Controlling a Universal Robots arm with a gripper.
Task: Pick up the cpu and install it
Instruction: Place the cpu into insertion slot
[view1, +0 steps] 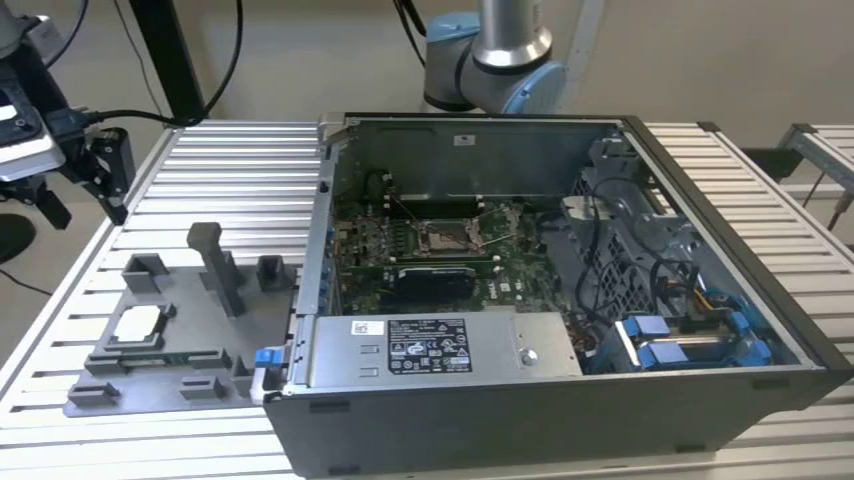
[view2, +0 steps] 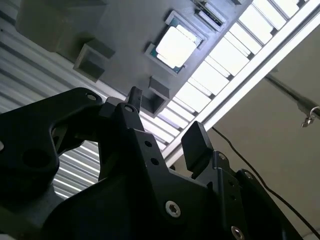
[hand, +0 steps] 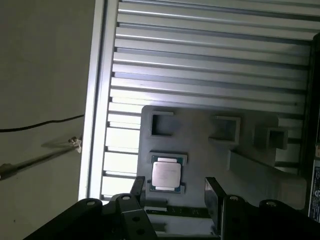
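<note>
Worktop (view1: 227, 170): ribbed aluminium slats carrying an open computer case (view1: 561, 420) and, toward the exterior view's left, a grey fixture plate (view1: 187, 345).

Cpu (view1: 138, 325): lies flat in a shallow square seat on the fixture plate, silvery top up. It sits near the plate's edge on the exterior view's left, well apart from the case. Nothing touches it. The bright top also shows in both wrist views (view2: 175, 46) (hand: 166, 175).

Tool (view1: 84, 215): hangs in the air at the exterior view's left edge, above the worktop and clear of the plate, fingers pointing down. It is wide open with nothing between the fingers. In the first wrist view the tool (hand: 175, 190) has its two dark fingers (hand: 138, 187) spread, and the cpu shows just past the fingertips, in line with the gap between them. The second wrist view gives the same spread on the tool (view2: 165, 120), cpu beyond and apart from it.

Fixture plate: has several small square pockets and a tall upright post (view1: 214, 265) just beside the cpu's seat.

Case: lid off, motherboard exposed. The metal-framed socket (view1: 441, 237) sits mid-board. A grey power supply box (view1: 441, 345) lies along the near wall. The arm's base joint (view1: 487, 60) stands behind the case.
</note>
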